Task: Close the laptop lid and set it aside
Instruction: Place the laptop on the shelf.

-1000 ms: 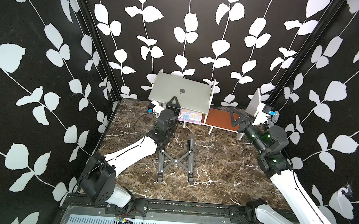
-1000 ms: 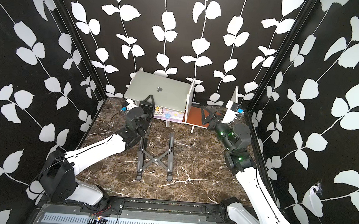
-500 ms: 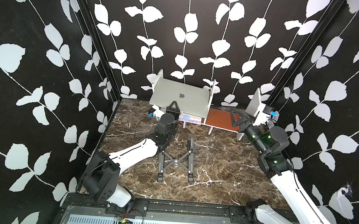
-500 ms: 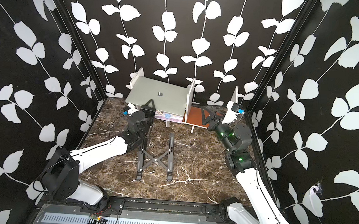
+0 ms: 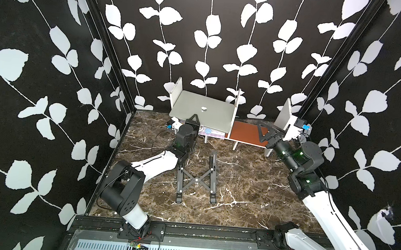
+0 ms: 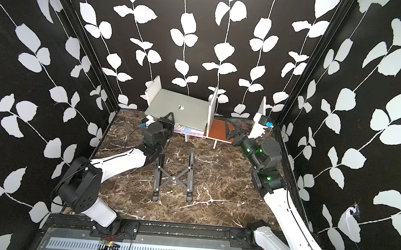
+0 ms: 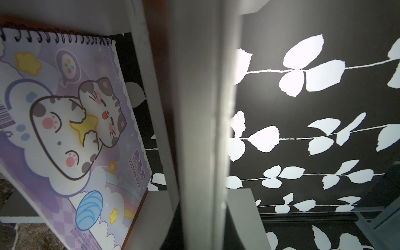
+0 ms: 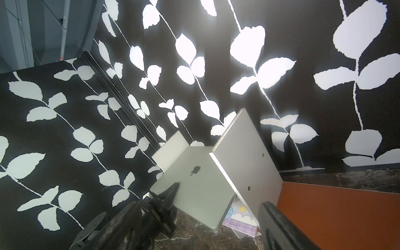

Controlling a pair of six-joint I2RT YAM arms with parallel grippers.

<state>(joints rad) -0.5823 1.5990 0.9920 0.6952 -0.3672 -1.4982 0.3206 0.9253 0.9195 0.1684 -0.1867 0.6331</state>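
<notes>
The silver laptop (image 5: pixel 203 111) (image 6: pixel 178 109) is closed, its lid (image 8: pixel 194 188) flat on the base with the apple logo up. It lies slanted between two white dividers of the low rack, over the cartoon-cat notebook (image 7: pixel 65 119). My left gripper (image 5: pixel 193 120) (image 6: pixel 168 117) is shut on the laptop's near edge; in the left wrist view that edge (image 7: pixel 201 129) runs as a blurred grey band through the gripper (image 7: pixel 203 227). My right gripper (image 5: pixel 263 132) (image 6: pixel 230 130) (image 8: pixel 200 214) is open and empty over the rack's brown floor (image 5: pixel 245 131), apart from the laptop.
A black X-frame folding stand (image 5: pixel 197 178) lies flat on the marble table in front of the rack. The rack's white dividers (image 5: pixel 238 104) (image 5: pixel 176 90) flank the laptop. Leaf-patterned walls close in on three sides.
The laptop has come down from above the dividers to between them and lies flatter. The left arm moved forward and lower with it. The right arm has barely moved.
</notes>
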